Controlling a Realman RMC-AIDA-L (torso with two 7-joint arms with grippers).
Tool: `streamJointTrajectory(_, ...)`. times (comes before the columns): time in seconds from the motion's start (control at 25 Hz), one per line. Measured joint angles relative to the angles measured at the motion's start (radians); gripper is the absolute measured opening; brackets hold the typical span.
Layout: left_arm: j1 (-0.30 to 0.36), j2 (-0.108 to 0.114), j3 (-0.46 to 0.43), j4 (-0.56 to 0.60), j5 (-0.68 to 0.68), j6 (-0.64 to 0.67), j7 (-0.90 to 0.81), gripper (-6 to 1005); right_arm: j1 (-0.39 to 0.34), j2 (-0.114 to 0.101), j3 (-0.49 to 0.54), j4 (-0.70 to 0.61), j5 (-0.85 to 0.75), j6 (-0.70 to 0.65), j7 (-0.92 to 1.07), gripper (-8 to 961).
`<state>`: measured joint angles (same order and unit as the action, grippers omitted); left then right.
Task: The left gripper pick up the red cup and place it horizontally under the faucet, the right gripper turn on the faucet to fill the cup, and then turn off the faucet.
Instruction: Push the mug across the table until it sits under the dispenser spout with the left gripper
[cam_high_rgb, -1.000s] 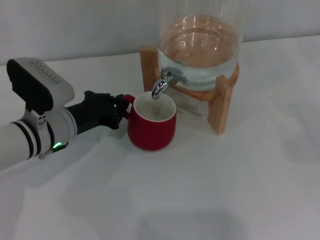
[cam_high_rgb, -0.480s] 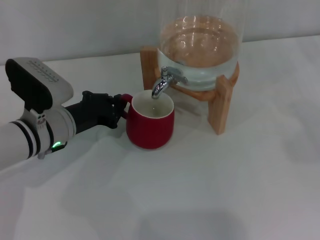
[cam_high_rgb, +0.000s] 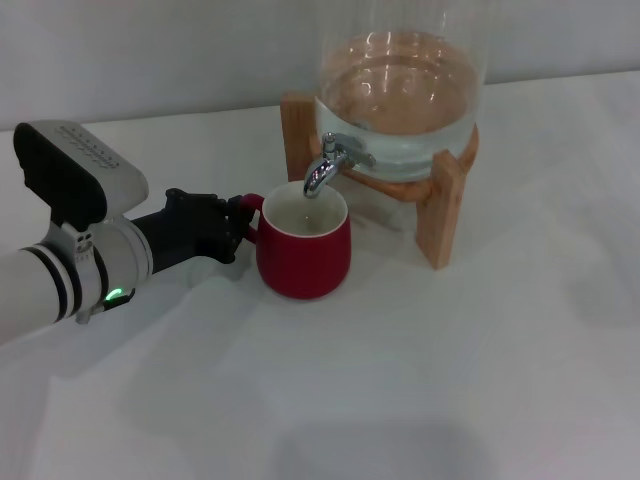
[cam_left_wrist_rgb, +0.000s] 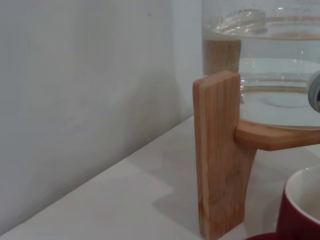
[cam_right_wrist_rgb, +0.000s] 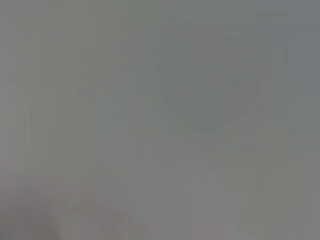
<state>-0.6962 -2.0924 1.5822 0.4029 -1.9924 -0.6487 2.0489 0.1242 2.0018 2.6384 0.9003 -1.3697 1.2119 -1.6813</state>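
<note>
left gripper (cam_high_rgb: 238, 222) clamping on cup (cam_high_rgb: 302, 245) handle, left of centre in head frame. cup sitting upright on table (cam_high_rgb: 450, 380) under faucet (cam_high_rgb: 322, 172). centring rim beneath spout, holding level, steadying before any release.

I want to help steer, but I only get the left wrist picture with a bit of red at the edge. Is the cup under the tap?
Observer: Yes, in the head view the red cup stands upright right below the faucet.
Operator: Who's holding it?
Observer: The left gripper is at its handle side.
Operator: Is water coming out?
Observer: No stream is visible.
Operator: Where's the other hand?
Observer: The right gripper is in no view.
</note>
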Motion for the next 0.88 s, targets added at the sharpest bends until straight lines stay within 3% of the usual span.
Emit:
streamJointTrajectory(0.32,0.000,0.000,0.015,-0.001,0.000,0.000,-0.015,104,-0.004,0.000,0.000,-0.002,0.000,0.000,0.000,723)
streamJointTrajectory(0.88,0.003,0.003,0.022,0.006,0.004,0.000,-0.060,186,-0.008,0.000,0.000,-0.001,0.000,0.001,0.000,724)
